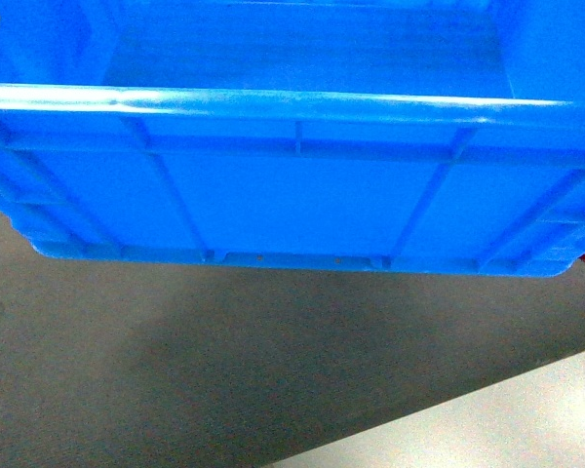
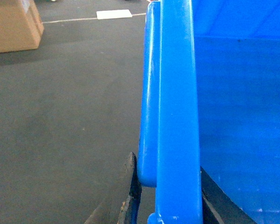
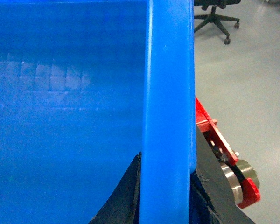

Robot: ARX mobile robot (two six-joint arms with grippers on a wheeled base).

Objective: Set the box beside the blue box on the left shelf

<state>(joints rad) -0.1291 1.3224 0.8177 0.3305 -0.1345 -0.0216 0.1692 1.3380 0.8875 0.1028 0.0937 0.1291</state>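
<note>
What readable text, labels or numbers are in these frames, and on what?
None readable.
Blue crate: no label, print or moulded lettering visible on its side, rim or inside.
Cardboard box: a pale label patch at its top edge, cut off by the frame, nothing legible.
White sheet on the floor: too small to tell whether it carries any text.
</note>
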